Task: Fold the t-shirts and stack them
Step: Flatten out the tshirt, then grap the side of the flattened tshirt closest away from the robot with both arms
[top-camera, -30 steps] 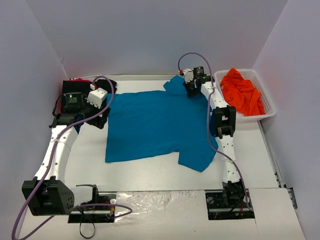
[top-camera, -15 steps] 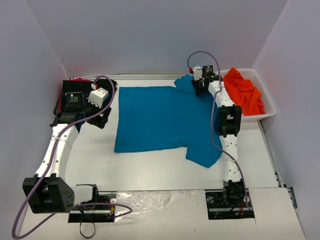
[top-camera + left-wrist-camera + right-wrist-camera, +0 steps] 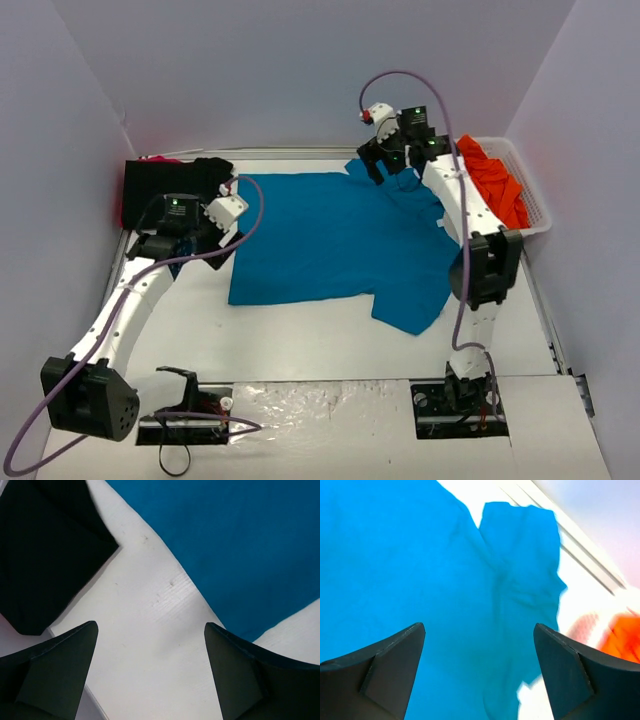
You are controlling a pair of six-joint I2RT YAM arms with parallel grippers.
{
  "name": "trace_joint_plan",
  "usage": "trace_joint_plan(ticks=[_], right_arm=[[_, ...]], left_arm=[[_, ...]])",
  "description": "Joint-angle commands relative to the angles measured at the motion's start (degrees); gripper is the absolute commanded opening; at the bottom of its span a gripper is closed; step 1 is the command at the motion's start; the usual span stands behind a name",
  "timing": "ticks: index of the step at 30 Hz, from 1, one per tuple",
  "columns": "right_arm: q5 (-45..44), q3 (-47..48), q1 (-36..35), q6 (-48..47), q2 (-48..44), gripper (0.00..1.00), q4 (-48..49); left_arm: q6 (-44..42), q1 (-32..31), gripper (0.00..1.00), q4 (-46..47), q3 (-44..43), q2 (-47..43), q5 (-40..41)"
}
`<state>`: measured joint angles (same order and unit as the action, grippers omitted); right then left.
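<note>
A teal-blue t-shirt lies spread flat on the white table, its sleeves at the far right and near right. My right gripper hangs open above the far sleeve; in the right wrist view the gripper holds nothing and the teal cloth lies below it. My left gripper is open over bare table by the shirt's left edge. In the left wrist view that gripper sits between a folded black t-shirt and the teal one. An orange t-shirt lies crumpled in the basket.
The white slotted basket stands at the back right against the wall. The folded black t-shirt sits at the back left corner. Walls close the table on three sides. A purple cable loops over each arm.
My right gripper pulled the teal shirt to the right, then opened, let go of the far sleeve and rose. My left arm swung right towards the shirt's left edge.
</note>
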<state>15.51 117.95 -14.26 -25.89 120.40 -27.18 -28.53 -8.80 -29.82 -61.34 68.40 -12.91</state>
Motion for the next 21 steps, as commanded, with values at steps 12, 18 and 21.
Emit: trace_joint_plan(ticks=[12, 18, 21], right_arm=[[0.66, -46.13, 8.63, -1.18, -34.59, 0.78, -1.38], [2.67, -53.7, 10.47, 0.23, -40.5, 0.79, -1.12], [4.53, -54.41, 12.5, 0.4, -41.38, 0.79, -1.21]], left_arm=[[-14.97, -15.72, 0.87, 3.35, 24.24, -11.35, 12.38], [-15.85, -16.78, 0.88, 6.7, 30.22, -12.68, 12.38], [-15.85, -16.87, 0.87, 11.35, 32.77, -13.21, 14.57]])
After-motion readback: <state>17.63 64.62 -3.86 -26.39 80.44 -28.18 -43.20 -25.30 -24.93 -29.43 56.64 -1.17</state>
